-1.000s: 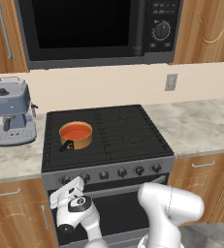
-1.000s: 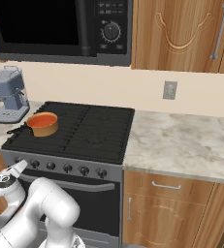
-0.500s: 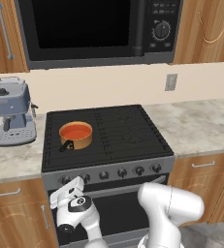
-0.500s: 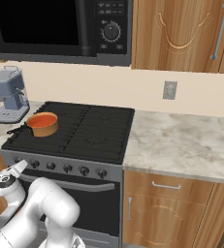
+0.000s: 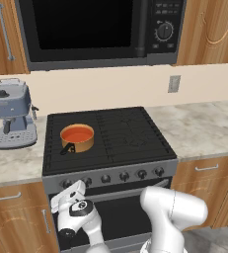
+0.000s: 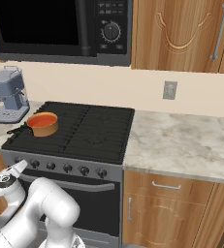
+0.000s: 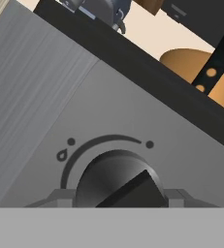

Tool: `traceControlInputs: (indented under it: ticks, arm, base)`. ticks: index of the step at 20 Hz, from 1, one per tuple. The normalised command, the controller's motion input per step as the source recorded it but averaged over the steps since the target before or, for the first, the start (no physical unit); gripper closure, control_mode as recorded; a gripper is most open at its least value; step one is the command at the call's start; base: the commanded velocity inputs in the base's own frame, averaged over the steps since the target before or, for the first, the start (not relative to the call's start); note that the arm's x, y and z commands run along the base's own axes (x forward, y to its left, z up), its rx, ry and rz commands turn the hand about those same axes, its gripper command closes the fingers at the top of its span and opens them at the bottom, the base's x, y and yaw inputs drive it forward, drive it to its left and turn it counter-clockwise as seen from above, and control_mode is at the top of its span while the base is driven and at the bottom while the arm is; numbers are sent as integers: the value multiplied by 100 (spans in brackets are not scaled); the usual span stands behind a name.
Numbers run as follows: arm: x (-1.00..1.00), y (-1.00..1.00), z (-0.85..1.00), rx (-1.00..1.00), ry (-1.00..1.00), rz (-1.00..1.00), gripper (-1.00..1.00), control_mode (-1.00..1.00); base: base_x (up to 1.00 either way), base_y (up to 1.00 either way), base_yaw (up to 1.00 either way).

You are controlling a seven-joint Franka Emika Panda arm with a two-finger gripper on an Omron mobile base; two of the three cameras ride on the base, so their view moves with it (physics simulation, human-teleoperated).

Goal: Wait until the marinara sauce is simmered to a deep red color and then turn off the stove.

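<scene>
Left base view: gripper [image 5: 70, 190] apparently unmoved at stove [image 5: 110, 143] knob [image 7: 119, 180], sauce [image 5: 77, 133] unchanged.

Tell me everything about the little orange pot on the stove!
The saucepan is small, round and copper-orange, with a short dark handle pointing toward the front left. It stands upright on the black grate at the stove's left side, near the blue-grey coffee machine. Inside lies smooth, flat orange-red marinara sauce. Nothing else touches it.
</scene>
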Motion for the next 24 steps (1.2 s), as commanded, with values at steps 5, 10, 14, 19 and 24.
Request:
traceControlInputs:
  ticks: [5,10,14,19,24]
  arm:
    - [0,0,0,0,0,0,100,-100]
    - [0,0,0,0,0,0,100,-100]
    - [0,0,0,0,0,0,100,-100]
    - [0,0,0,0,0,0,100,-100]
    - [0,0,0,0,0,0,100,-100]
  base:
    - [0,0,0]
    - [0,0,0]
    - [0,0,0]
    - [0,0,0]
    - [0,0,0]
